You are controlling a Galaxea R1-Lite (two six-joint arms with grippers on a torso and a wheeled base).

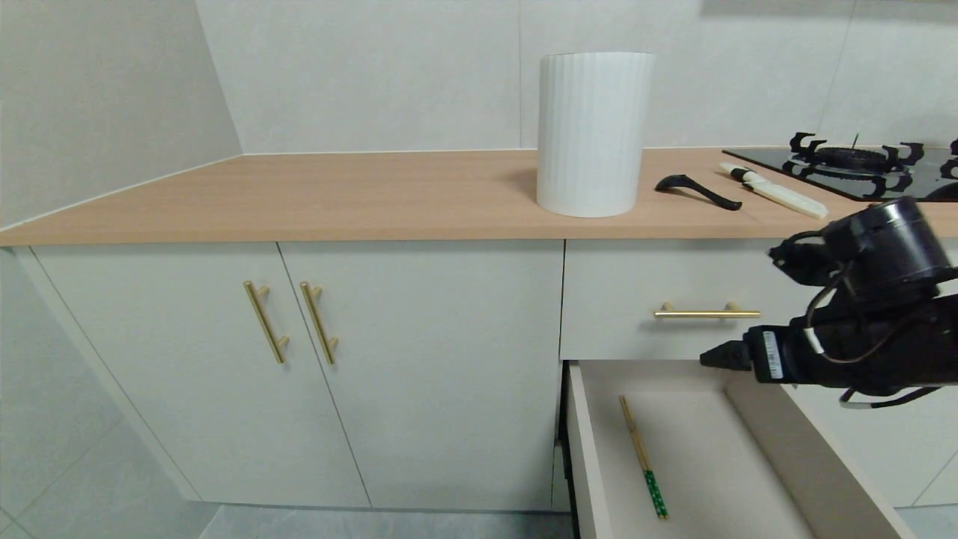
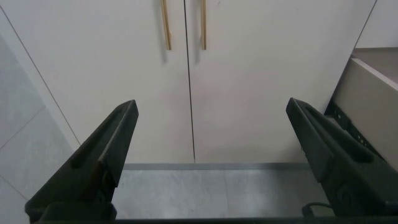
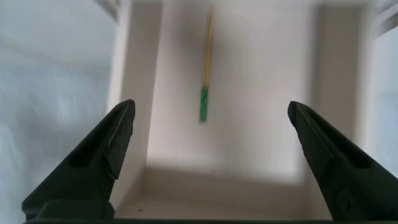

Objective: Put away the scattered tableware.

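Pale tiled walls point(image 1: 359, 75) back a wooden tabletop point(image 1: 337, 195) that runs above white cabinet doors point(image 1: 419, 374) with gold handles point(image 1: 266, 322). On the tabletop stands a tall white ribbed canister point(image 1: 591, 135). Just beside it, toward the robot's right, lie a black spoon point(image 1: 696, 191) and a pale knife point(image 1: 775, 196), near each other but apart. A black gas hob point(image 1: 861, 168) sits beyond them.

Below the tabletop, the lower drawer point(image 1: 778, 449) is pulled open. A pair of wooden chopsticks point(image 1: 644, 457) with green ends lies flat on its floor, close to the wall on the robot's left.

The right gripper point(image 1: 722, 358) hangs high over the drawer, between its side walls. The chopsticks lie lower and to the robot's left, well clear of it. In the right wrist view the right gripper point(image 3: 209, 109) has its fingers spread wide and holds nothing, with the chopsticks point(image 3: 205, 74) lying beyond, between the two fingers.

The left gripper point(image 2: 211, 106) is also spread wide and holds nothing. It is low down, facing the cabinet doors point(image 2: 249, 81) and the grey floor point(image 2: 211, 190).

A white sticker point(image 1: 771, 353) on the right arm bears dark print too small to read.
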